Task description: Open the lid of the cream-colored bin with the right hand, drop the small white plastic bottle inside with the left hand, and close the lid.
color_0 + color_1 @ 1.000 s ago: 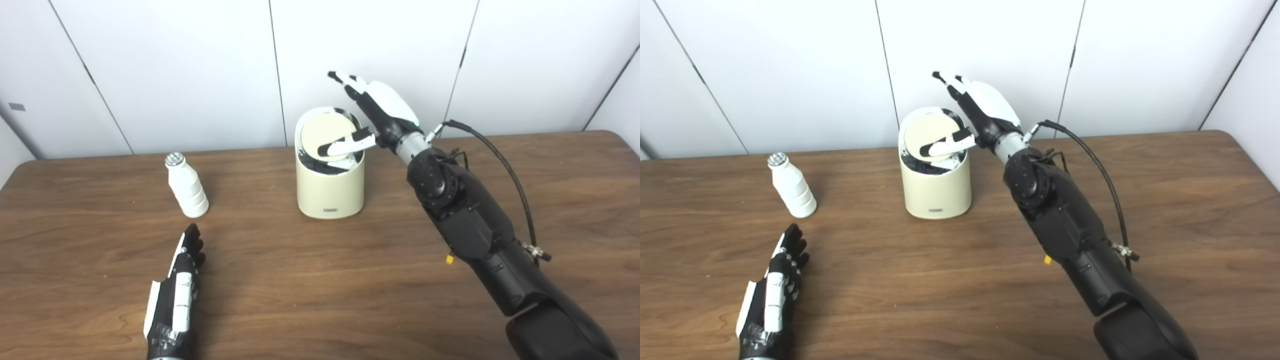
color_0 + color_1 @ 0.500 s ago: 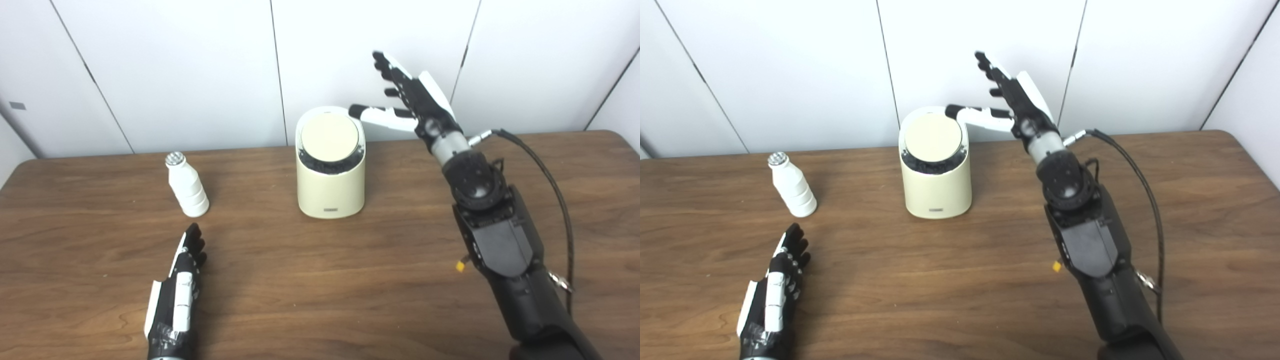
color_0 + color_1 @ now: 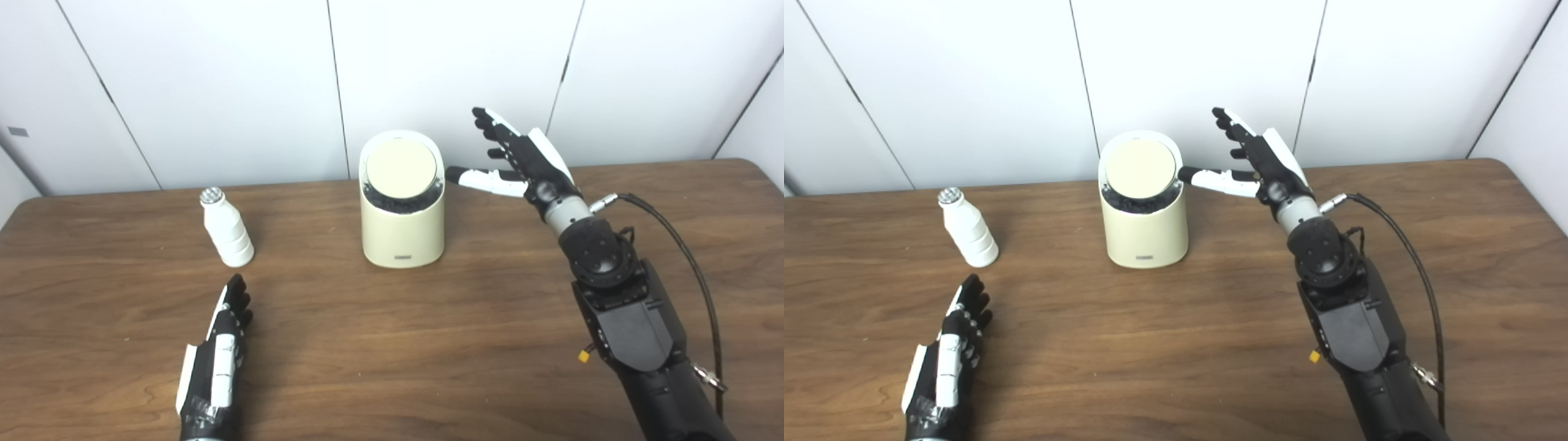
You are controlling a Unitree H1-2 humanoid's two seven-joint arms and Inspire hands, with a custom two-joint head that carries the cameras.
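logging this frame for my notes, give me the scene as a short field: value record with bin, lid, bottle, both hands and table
bin: cream-colored bin upright at mid table near the wall
lid: round lid lies shut and tilted toward the camera
bottle: small white plastic bottle upright on the table left of the bin, held by nothing
right hand: right hand open, raised beside the bin's right side, thumb pointing at it, not touching
left hand: left hand open, raised above the table in front of the bottle, apart from it
table: wooden table
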